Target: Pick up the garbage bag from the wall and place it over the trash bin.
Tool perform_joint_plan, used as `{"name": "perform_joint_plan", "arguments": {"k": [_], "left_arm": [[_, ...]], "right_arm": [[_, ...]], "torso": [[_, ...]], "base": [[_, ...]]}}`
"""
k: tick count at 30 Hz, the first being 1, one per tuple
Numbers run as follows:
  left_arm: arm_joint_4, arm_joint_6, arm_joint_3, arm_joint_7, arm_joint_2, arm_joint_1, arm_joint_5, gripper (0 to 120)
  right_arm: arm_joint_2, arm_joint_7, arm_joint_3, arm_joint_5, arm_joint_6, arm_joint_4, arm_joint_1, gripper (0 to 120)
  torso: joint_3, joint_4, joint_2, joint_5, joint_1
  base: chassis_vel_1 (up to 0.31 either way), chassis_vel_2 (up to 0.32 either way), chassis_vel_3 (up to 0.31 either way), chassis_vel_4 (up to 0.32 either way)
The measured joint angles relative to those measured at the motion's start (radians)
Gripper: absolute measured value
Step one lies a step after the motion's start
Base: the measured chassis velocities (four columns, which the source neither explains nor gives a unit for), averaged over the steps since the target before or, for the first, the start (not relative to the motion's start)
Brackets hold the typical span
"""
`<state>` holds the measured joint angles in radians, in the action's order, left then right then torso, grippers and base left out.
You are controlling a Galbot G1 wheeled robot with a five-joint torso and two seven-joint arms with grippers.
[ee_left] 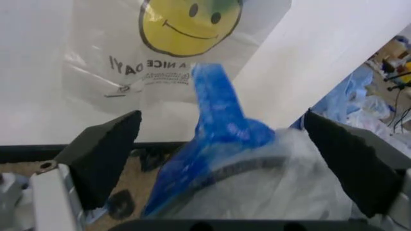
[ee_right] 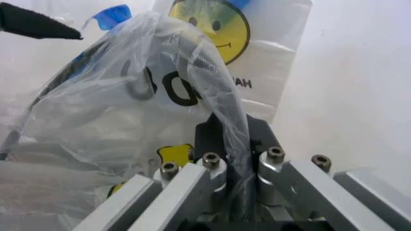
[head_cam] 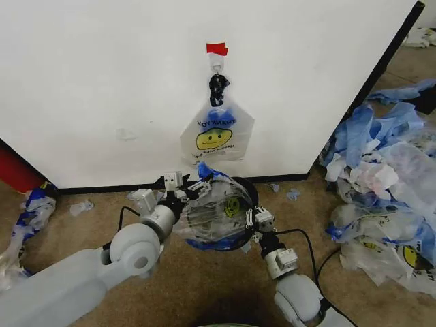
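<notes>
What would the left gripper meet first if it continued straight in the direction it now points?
Probably the blue handle of the garbage bag over the trash bin, standing between the open fingers of the left gripper. Beyond it hang a second bag and the wall; depth is unclear.

We see a white wall [head_cam: 102,82] edged in black trim, with a strip of red tape [head_cam: 217,49] above its small hook. From the hook hangs a translucent whitish bag [head_cam: 216,136] printed with a yellow smiley face and dark lettering, its knotted handles dark blue. Below it, the garbage bag [head_cam: 216,212] is clear, milky plastic with bright blue handles and a yellow smiley in dark outline, stretched over the black trash bin [head_cam: 246,187]. The left gripper [head_cam: 180,187] is silver with black pads; the right gripper [head_cam: 255,219] is silver-grey metal. The floor [head_cam: 204,286] is tan carpet. A heap of blue, white and yellow-printed bags [head_cam: 385,184] lies on the robot's right. A red object [head_cam: 17,170] shows on its left.
</notes>
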<state>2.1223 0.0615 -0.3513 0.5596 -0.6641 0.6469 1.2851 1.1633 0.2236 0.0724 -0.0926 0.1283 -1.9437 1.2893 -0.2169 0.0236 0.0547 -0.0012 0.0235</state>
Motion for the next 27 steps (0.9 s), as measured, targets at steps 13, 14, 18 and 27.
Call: {"name": "perform_joint_plan", "arguments": {"k": [13,14,18,27], "left_arm": [[-0.04,0.025,-0.025,-0.022,-0.046,-0.018,0.03,100],[-0.042,0.025,-0.026,-0.022,-0.048,-0.018,0.028,100],[-0.06,0.033,-0.026,-0.026,-0.051,-0.021,0.012,100],[-0.067,0.046,-0.031,-0.032,-0.048,-0.015,-0.012,85]], "right_arm": [[0.002,-0.001,0.007,0.011,0.003,-0.004,0.01,0],[0.002,-0.001,0.008,0.012,0.004,-0.004,0.012,0],[0.004,-0.004,0.01,0.018,0.012,-0.004,0.021,0],[0.005,-0.006,0.014,0.021,0.015,-0.016,0.027,0]], "torso": [[0.0,0.0,0.0,0.0,0.0],[0.0,0.0,0.0,0.0,0.0],[0.0,0.0,0.0,0.0,0.0],[0.0,0.0,0.0,0.0,0.0]], "base": [[0.0,0.0,0.0,0.0],[0.0,0.0,0.0,0.0],[0.0,0.0,0.0,0.0],[0.0,0.0,0.0,0.0]]}}
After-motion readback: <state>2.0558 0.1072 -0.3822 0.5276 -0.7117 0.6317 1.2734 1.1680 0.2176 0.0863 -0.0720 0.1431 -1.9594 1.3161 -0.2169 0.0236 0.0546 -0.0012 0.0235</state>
